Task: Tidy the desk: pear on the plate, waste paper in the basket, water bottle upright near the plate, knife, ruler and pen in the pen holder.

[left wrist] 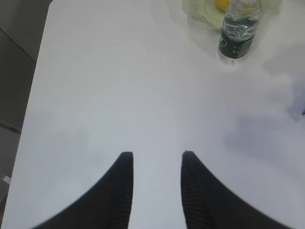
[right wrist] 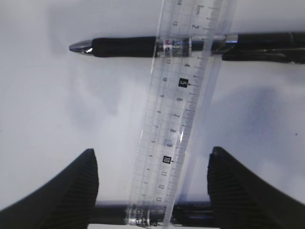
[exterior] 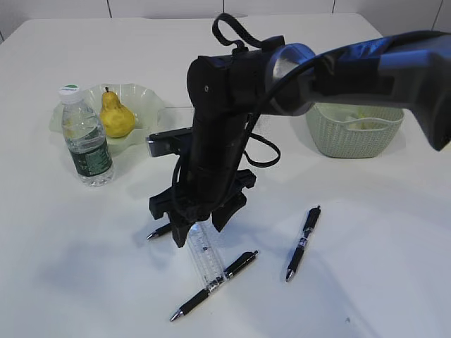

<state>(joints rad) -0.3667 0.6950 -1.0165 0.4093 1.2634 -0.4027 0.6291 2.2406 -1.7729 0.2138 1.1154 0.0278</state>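
Two jobs look done: the pear (exterior: 116, 116) sits on the plate (exterior: 151, 102), the water bottle (exterior: 84, 137) upright beside it. Right fingers (right wrist: 152, 183) spread open astride the ruler (right wrist: 178, 114) lying across pens (right wrist: 128, 46); left fingers (left wrist: 155, 186) apart, empty. The far-right basket (exterior: 352, 130) possibly holds paper.

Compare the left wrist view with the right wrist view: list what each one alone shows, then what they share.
Only the left wrist view shows the water bottle standing upright, with the plate and a sliver of the pear behind it, and the left tool, jaws apart with nothing between them.

Only the right wrist view shows the ruler lying across two black pens, one near its far end and another under its near end, with the right tool open and straddling the ruler.

Both show the white table.
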